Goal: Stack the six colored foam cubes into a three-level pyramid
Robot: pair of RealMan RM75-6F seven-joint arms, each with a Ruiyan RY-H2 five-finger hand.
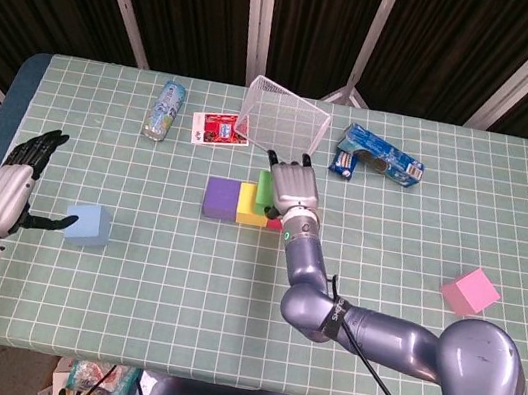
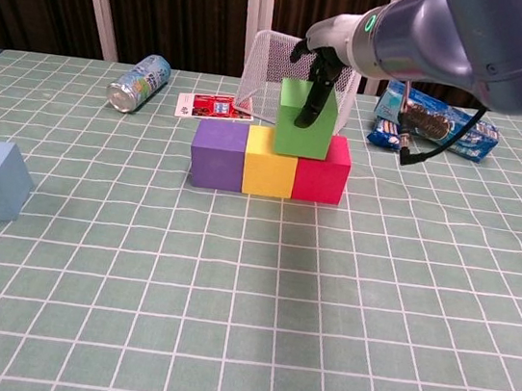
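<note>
Right robot hand (image 2: 318,77) grasping green cube (image 2: 305,124), set on top of yellow cube (image 2: 270,163) and red cube (image 2: 321,174), over their seam. Purple cube (image 2: 218,155) touching yellow, all three in a row mid-desk (image 1: 131,267). Left robot hand (image 1: 10,191) released, fingers spread, held high above the table, left of blue cube (image 1: 89,225). Pink cube (image 1: 470,290) far right, well apart. Wire basket (image 1: 283,115), can (image 1: 165,110), snack packs (image 1: 377,157) behind the row.

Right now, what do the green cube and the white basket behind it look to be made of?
Green cube: likely foam, with matte, unglossy faces and slightly soft edges. White basket: looks like fine wire mesh, since the background shows through its thin white grid; whether it is coated metal or plastic is unclear.
</note>
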